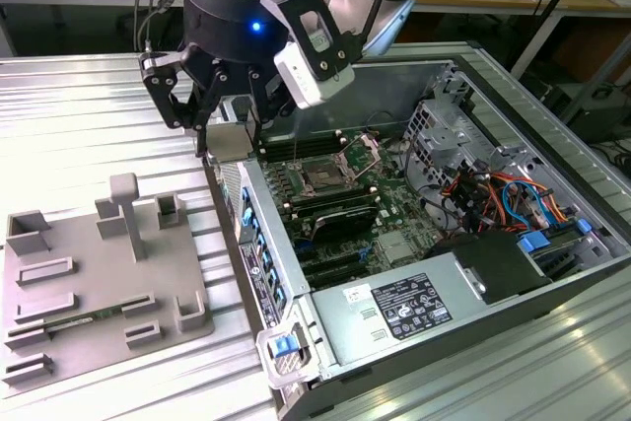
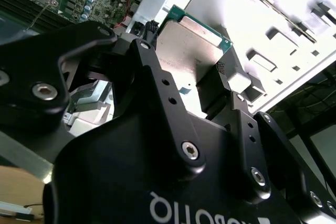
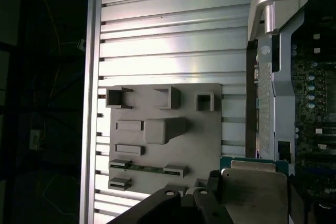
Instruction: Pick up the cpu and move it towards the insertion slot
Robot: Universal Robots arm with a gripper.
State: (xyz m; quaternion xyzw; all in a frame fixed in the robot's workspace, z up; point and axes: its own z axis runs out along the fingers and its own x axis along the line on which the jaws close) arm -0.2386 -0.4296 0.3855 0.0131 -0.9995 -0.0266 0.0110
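Starting at the exterior view's left, a grey fixture plate with raised blocks lies on the ribbed metal worktop, at about eight o'clock from me. In the first wrist view that plate sits flat beside the open computer case. My fingers are clenched on the cpu, which I hold in the air just over the case's left wall, clear of the plate. In the second wrist view the cpu shows its pale metal face and green edge, pinched between my black fingertips; the first wrist view shows the cpu above the case edge. At about three o'clock from the cpu in the exterior view, down on the green motherboard, lies the slot, its dark centre bare and its bracket swung up. The cpu and slot are apart.
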